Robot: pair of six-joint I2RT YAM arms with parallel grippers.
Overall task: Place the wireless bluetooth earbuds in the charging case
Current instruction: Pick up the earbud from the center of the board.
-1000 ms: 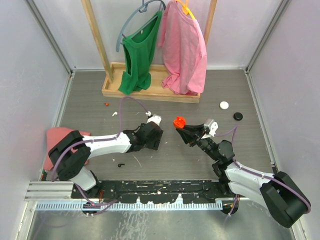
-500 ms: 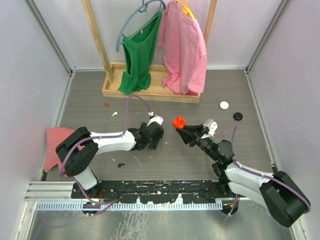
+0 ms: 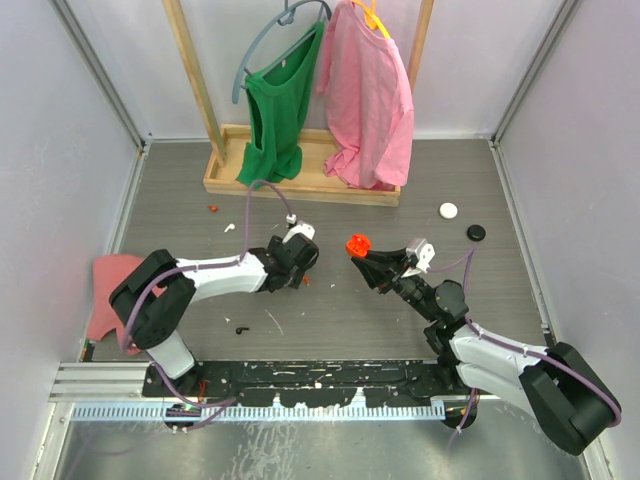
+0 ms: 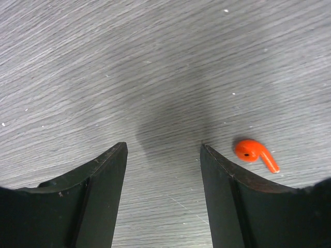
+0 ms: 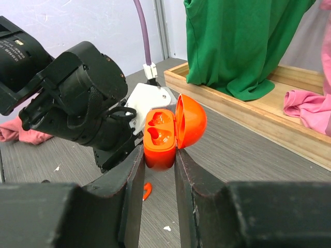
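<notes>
Left wrist view: orange earbud (image 4: pixel 254 154) on worktop (image 4: pixel 155 41) near centre, just outside left gripper (image 4: pixel 163 150), fingers spread, empty. Right wrist view: right gripper (image 5: pixel 159 153) pinches open charging case (image 5: pixel 166 129), base hidden. Overhead: earbud mere speck.

No text, label, brand or number seems readable in any view.

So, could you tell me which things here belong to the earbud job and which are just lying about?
Job: open charging case in right gripper; orange earbud beside open left gripper; red earbud, white earbud, black earbud.
Lying about: white puck, black puck, pink cloth, wooden rack, green top, pink top.
</notes>
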